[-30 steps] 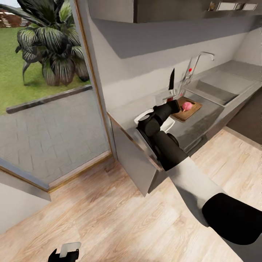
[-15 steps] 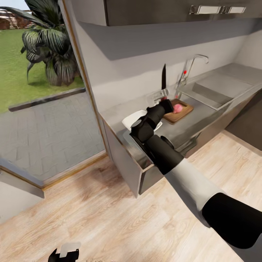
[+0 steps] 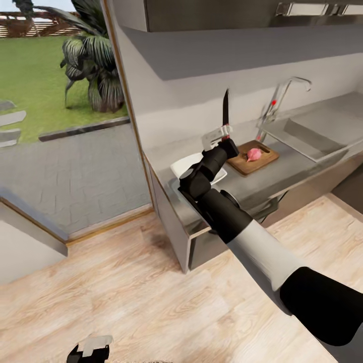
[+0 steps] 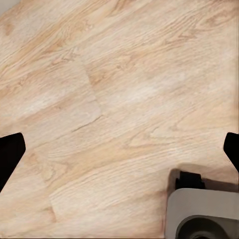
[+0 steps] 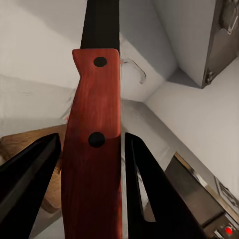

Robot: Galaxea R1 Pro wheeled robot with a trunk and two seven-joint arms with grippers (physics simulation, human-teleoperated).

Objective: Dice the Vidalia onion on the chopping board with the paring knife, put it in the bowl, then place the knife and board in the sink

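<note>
The Vidalia onion [image 3: 253, 154] lies whole on the chopping board [image 3: 252, 158], just beyond the right gripper [image 3: 225, 135], whose jaws pinch the paring knife [image 5: 93, 149] upright. Dicing, the bowl [image 3: 182, 165] transfer and sinking the tools are judged undone.

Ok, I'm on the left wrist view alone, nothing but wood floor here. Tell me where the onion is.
Observer: The Vidalia onion lies whole on the chopping board, on the countertop beside the sink.
Operator: Report the knife.
Observer: The right gripper holds the paring knife by its red handle, blade pointing up.
Operator: Give me the bowl.
Observer: The white bowl sits on the countertop, partly behind the right arm, on the side of the board away from the sink.
</note>
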